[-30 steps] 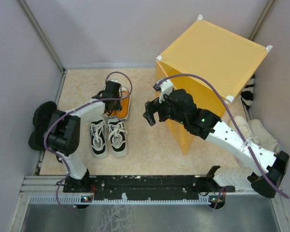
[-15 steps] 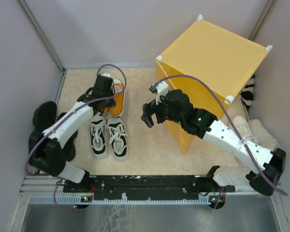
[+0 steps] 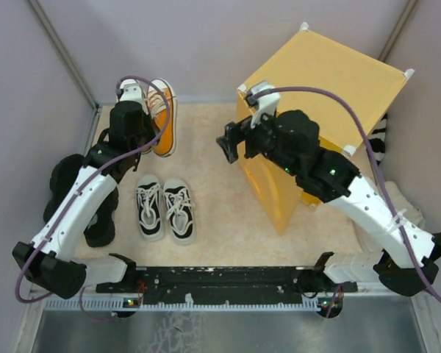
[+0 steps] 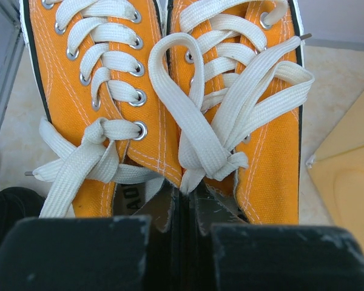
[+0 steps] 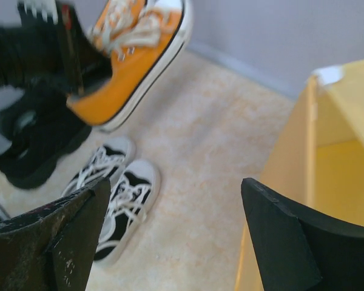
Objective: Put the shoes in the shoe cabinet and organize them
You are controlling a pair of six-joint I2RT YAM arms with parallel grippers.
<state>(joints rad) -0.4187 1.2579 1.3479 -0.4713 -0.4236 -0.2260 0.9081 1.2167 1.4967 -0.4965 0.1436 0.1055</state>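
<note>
Near the arm bases: black-and-white lace-up sneaker pair [image 3: 165,208] sits side by side on the beige speckled floor [image 3: 220,198], toes toward the back wall. All-black sneaker pair [image 3: 67,187] is left of it, against the left wall and partly hidden by the left arm.

Right gripper [image 3: 231,147]: fingers spread wide, nothing between them. It hovers just beside the near-left corner of the large yellow-orange plastic cube cabinet [image 3: 331,81].

Left gripper [image 4: 181,239]: clamped tight on the two inner collars of the orange canvas sneaker pair with white laces [image 4: 170,91], pinching both shoes together. The pair hangs off the floor near the back wall, left of the cabinet and well apart from it.

Cabinet is back right. The right wrist view sees into its inside.
</note>
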